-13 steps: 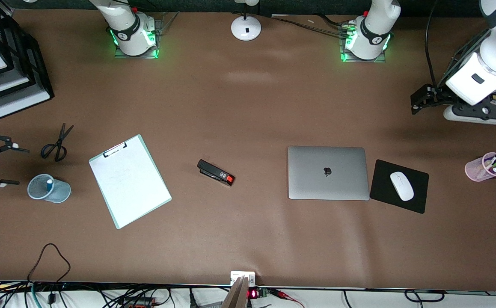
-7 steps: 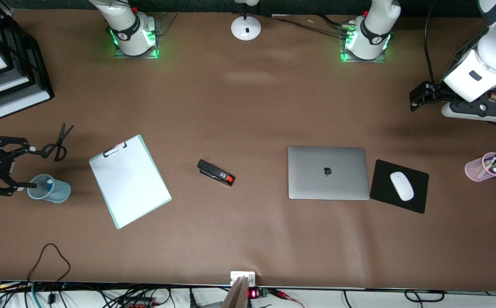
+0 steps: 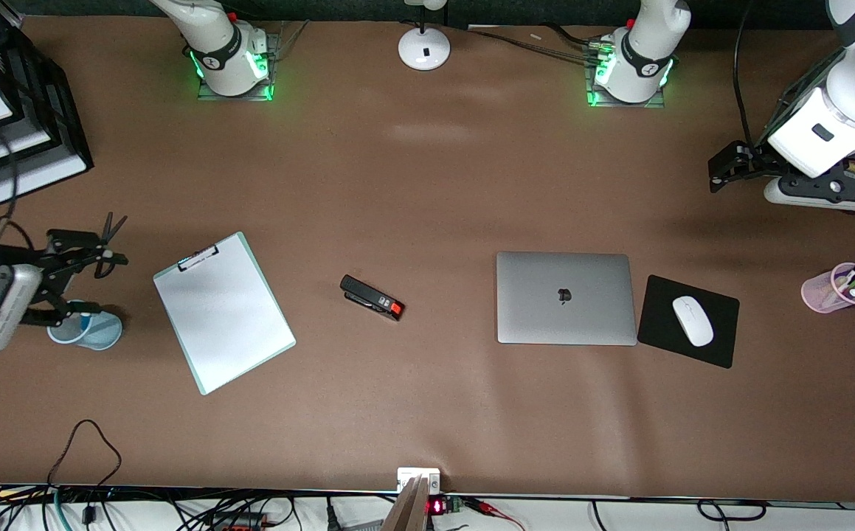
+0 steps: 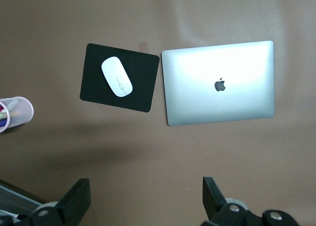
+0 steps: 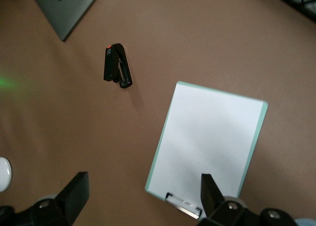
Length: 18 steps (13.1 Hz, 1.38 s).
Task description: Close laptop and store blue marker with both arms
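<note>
The laptop [image 3: 563, 297] lies shut on the table, lid up with its dark logo showing, also seen in the left wrist view [image 4: 219, 83] and the right wrist view [image 5: 65, 6]. The blue marker [image 3: 86, 318] stands white end up in a blue mesh cup [image 3: 95, 333] at the right arm's end of the table. My right gripper [image 3: 95, 289] hangs open and empty over that cup and the scissors; in its wrist view [image 5: 143, 196] nothing is between the fingers. My left gripper [image 3: 720, 175] waits open and empty in the air at the left arm's end, [image 4: 146, 201] in its own view.
A clipboard [image 3: 224, 313] and a black stapler [image 3: 372, 297] lie between the cup and the laptop. Scissors [image 3: 108, 227] are partly hidden by the right gripper. A black mouse pad [image 3: 693, 295] with a white mouse [image 3: 693, 321] lies beside the laptop. A pink cup [image 3: 833, 291] holds mixed markers. Black trays [image 3: 21, 147] stand at the right arm's end.
The right gripper has swung from the table's end in toward the clipboard, now over the blue cup and scissors, with its wrist turned. The left arm has barely shifted.
</note>
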Tool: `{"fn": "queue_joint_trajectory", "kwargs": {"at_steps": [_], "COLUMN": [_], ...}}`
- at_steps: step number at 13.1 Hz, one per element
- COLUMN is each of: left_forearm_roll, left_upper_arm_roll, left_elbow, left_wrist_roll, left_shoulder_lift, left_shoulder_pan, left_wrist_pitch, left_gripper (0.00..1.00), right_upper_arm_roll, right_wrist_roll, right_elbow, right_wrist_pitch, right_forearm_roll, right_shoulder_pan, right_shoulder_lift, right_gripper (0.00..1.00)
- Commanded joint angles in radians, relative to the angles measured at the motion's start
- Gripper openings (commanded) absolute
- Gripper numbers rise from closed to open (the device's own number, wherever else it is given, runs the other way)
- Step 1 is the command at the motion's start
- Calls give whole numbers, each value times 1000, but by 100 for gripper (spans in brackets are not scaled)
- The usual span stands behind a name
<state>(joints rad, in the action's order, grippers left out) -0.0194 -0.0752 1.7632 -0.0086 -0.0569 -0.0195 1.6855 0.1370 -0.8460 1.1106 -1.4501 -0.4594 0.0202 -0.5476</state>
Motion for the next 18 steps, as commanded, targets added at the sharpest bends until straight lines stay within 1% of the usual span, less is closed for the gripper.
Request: {"fn": "queue_joint_trajectory", "kwargs": {"at_steps": [1, 2, 4, 6, 8, 9, 12, 13, 14, 16, 17, 18], "left_forearm_roll": [12, 12, 12, 12, 12, 12, 12, 12, 12, 12, 12, 12], "left_upper_arm_roll": [-14, -14, -14, -14, -12, -12, -12, -14, -12, -14, -14, -12], "left_elbow": [-4, -5, -8, -8, -8, -8, -8, -8, -8, -8, -8, -8], "left_wrist_roll": [27, 27, 27, 27, 27, 27, 26, 27, 26, 26, 26, 26], "left_shoulder_lift": [0, 0, 0, 0, 0, 0, 0, 0, 0, 0, 2, 2], "left_shoulder_pan": [16, 15, 16, 16, 18, 18, 18, 18, 18, 18, 18, 18], "left_wrist_pitch": [-9, -9, -9, -9, -9, -9, -10, -10, -10, -10, -10, -10], "left_gripper": [100, 100, 100, 100, 100, 100, 100, 100, 100, 100, 100, 100], "right_upper_arm_roll": [3, 3, 3, 3, 4, 3, 3, 1, 1, -2, -8, -16], "right_wrist_roll": [251, 359, 509, 623, 770, 815, 815, 809, 808, 772, 759, 757], "right_elbow": [113, 129, 176, 199, 206, 206, 209, 213, 247, 358, 418, 434], "right_wrist_pitch": [-30, -26, -18, -6, 45, 53, 56, 45, 19, -91, -104, -101], "right_forearm_roll": [109, 158, 243, 287, 321, 358, 433, 435, 426, 424, 424, 426], "right_shoulder_pan": [70, 89, 122, 135, 136, 136, 116, 83, 48, 9, 4, 3], "right_shoulder_lift": [96, 112, 150, 170, 181, 184, 225, 244, 273, 354, 398, 414], "right_gripper": [100, 100, 100, 100, 100, 100, 100, 100, 100, 100, 100, 100]}}
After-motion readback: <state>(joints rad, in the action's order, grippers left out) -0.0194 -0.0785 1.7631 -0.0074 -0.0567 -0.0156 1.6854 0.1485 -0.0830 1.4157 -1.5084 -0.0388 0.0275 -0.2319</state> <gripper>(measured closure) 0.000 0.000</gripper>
